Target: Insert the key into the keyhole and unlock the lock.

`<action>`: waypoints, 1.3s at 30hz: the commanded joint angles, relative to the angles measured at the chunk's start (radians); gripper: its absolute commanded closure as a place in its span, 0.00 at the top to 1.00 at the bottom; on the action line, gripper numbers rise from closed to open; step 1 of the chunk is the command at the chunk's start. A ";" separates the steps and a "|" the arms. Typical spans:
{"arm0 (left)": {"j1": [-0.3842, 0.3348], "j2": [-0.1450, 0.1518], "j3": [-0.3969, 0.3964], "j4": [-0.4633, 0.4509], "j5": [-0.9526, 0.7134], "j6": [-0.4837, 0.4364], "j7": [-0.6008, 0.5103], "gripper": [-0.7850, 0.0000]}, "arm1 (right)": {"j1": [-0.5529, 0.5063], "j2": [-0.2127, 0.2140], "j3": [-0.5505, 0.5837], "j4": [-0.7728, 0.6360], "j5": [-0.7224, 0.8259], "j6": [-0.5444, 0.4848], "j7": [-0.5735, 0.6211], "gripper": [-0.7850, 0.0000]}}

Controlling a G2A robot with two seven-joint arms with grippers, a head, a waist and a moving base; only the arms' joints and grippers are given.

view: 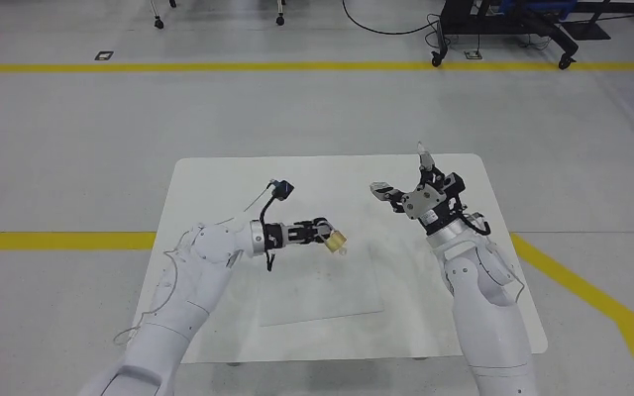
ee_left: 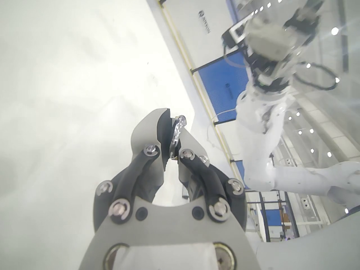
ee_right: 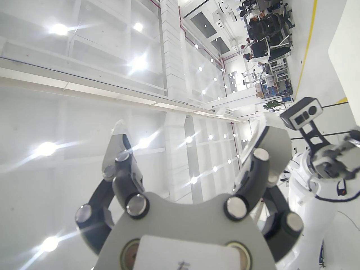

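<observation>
While the left tool pinches the brass lock above the middle of the desk, I'm moving it fast and about to let it go. The right tool, raised farther back, gapes wide and empty, so it isn't holding the key.

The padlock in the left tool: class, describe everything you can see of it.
The padlock is small, with a shiny brass-coloured metal body. The left tool is shut on it, and it sticks out beyond the tool toward the middle of the white table, seemingly held above it and touching nothing else. The left wrist view shows a silvery metal part pinched between the fingers. No keyhole or key can be made out.
</observation>
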 commanded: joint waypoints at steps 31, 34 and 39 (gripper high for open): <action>0.376 0.153 -0.410 -0.571 0.544 0.121 0.376 1.00 | 0.000 0.000 0.000 0.000 0.000 0.000 0.000 1.00; 0.431 0.160 -0.454 -0.582 0.562 0.132 0.461 1.00 | 0.000 0.000 0.000 0.000 0.000 0.000 0.000 1.00; 0.476 0.170 -0.506 -0.539 0.565 0.127 0.556 1.00 | 0.009 0.021 -0.017 -0.001 -0.254 -0.128 0.183 1.00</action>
